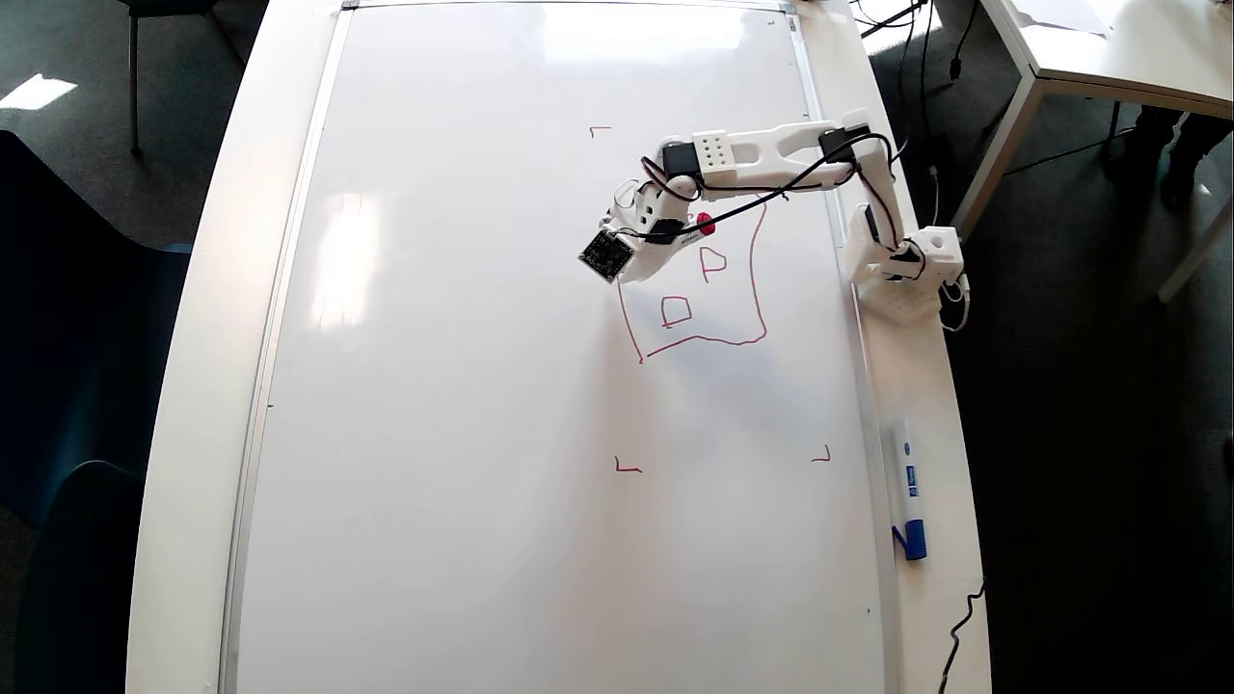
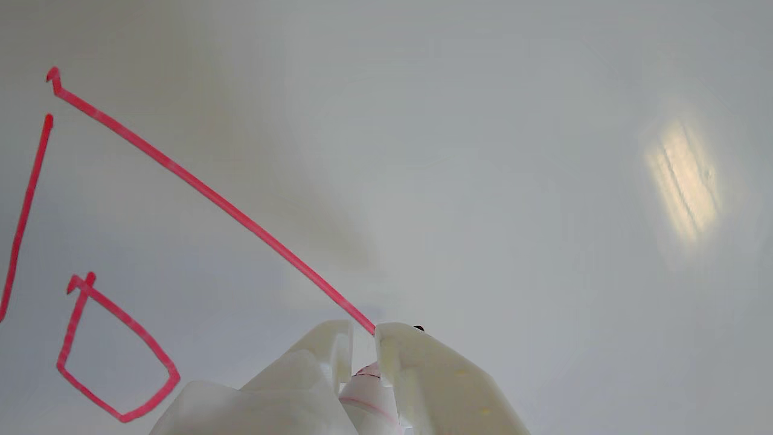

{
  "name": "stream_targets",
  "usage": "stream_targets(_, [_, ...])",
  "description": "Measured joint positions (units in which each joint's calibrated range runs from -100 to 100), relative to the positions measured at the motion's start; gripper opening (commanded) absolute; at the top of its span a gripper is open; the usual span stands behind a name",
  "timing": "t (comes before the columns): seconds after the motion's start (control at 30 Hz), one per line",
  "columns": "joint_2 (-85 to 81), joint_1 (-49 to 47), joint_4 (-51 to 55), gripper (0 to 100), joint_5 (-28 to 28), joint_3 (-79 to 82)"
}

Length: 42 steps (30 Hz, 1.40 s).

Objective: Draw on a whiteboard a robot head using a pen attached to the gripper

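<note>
The gripper (image 2: 363,329) clamps the pen (image 2: 369,393), tip down on the whiteboard (image 1: 463,405).

Office or meeting room: grey carpet (image 1: 96,183), white desks (image 1: 1109,58), whiteboard (image 1: 482,386) on table.

Your work surface: long white table (image 1: 198,405) with rounded edges, seen in overhead view. Lying flat on it, covering most of top: very large glossy white rectangular whiteboard (image 1: 463,386) with thin silver frame. Bare table strip shows along left and right of board. On right strip, near upper part: white plastic base of small arm (image 1: 911,280), touching board's frame edge. Lower on same strip, just beside frame: white marker with blue cap (image 1: 908,487), lying lengthwise, cap pointing toward bottom of view. You see thin black cable (image 1: 964,617) at table's lower right edge.
</note>
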Motion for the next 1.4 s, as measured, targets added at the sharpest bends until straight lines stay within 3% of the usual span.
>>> stream_targets(1.13, [-0.1, -0.2, -0.4, 1, -0.7, 4.3])
stream_targets(1.4, [5.1, -0.2, -0.7, 1, -0.7, -2.4])
